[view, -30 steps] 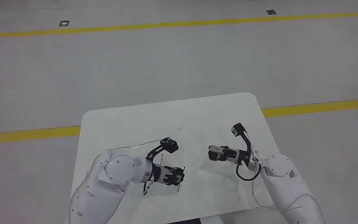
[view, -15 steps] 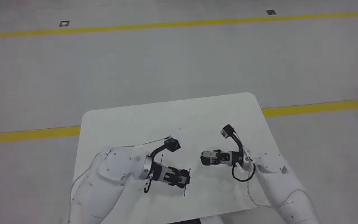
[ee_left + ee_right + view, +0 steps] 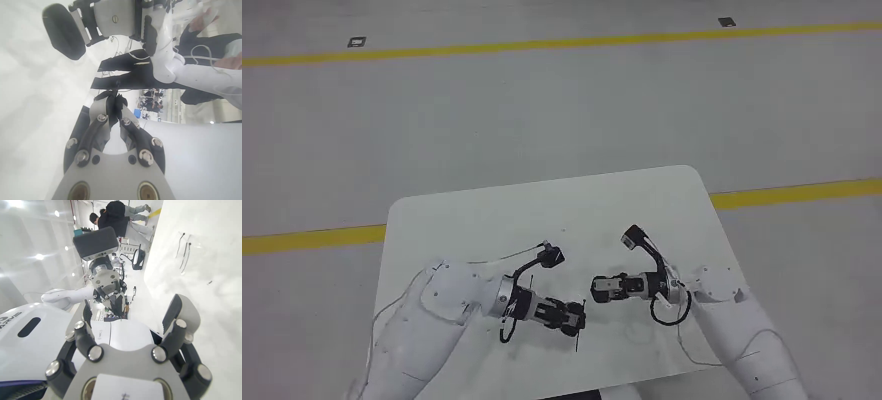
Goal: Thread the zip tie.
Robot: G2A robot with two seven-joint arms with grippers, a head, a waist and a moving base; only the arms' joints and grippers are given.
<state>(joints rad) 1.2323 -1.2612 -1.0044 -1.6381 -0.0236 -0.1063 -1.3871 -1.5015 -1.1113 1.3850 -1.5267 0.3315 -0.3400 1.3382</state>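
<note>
Zip tie in the top view sits pinched in the left gripper over the table's near half, with the right gripper just beside it. Left wrist view: black pads meet tight on the tie. Right wrist view: right jaws spread wide, holding nothing; spare ties lie on the table.

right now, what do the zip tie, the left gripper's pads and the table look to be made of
Zip tie: thin black strip, probably nylon plastic; too fine to judge finish.
Left gripper pads: matte black, likely rubber, on grey metal-looking fingers.
Table: smooth plain white top, perhaps laminate or painted board; cannot tell which.
</note>
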